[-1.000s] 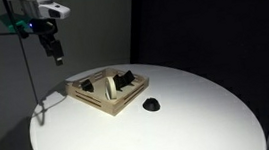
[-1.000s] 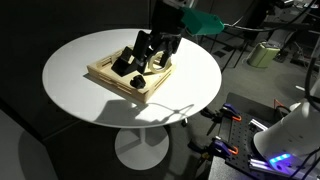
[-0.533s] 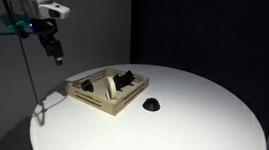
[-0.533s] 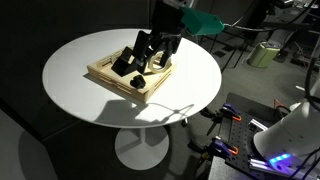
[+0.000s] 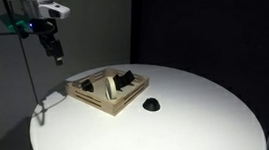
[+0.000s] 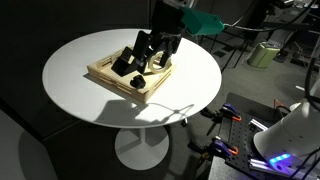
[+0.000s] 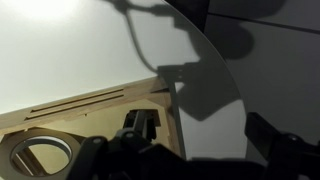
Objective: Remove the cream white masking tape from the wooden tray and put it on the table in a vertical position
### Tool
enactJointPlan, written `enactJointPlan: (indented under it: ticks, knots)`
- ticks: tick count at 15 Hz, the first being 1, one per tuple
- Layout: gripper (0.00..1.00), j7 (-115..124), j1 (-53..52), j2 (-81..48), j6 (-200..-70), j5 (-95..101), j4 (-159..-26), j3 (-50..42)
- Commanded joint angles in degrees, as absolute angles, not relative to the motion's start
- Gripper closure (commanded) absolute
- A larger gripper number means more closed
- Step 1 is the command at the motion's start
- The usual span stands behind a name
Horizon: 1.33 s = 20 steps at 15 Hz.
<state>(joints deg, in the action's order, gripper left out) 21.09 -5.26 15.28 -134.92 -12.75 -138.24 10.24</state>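
The wooden tray (image 5: pixel 105 98) sits on the round white table (image 5: pixel 180 120) and also shows in an exterior view (image 6: pixel 105 76) and the wrist view (image 7: pixel 100 105). The cream white masking tape (image 7: pixel 40 156) sits in the tray, its open centre showing in the wrist view; in an exterior view it is a pale sliver (image 5: pixel 110 85) between dark objects. My gripper (image 5: pixel 56 53) hangs high above the table, up and to the side of the tray, open and empty. It also shows over the tray in an exterior view (image 6: pixel 152 52). In the wrist view (image 7: pixel 190 162) its dark fingers stand wide apart.
Dark objects (image 5: pixel 125 80) stand in the tray, and one shows in the wrist view (image 7: pixel 140 125). A small black lump (image 5: pixel 151 105) lies on the table in front of the tray. The table edge (image 7: pixel 215 60) drops to dark floor. Equipment stands beside the table (image 6: pixel 270 140).
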Motion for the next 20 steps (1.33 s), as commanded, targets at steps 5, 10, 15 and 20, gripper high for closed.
enactJointPlan:
  ticks: [5,10,15,20]
  knots:
    - [0.0,22.1,-5.2,12.9,-136.1,-11.3,-134.8,10.1]
    - [0.0,22.7,-3.8,15.5,-137.3,-8.8,-134.2,9.2]
    - [0.0,24.1,-0.5,20.0,-137.7,-6.2,-135.1,7.5]
    - [0.0,26.3,3.5,23.2,-138.1,-5.5,-136.3,5.7]
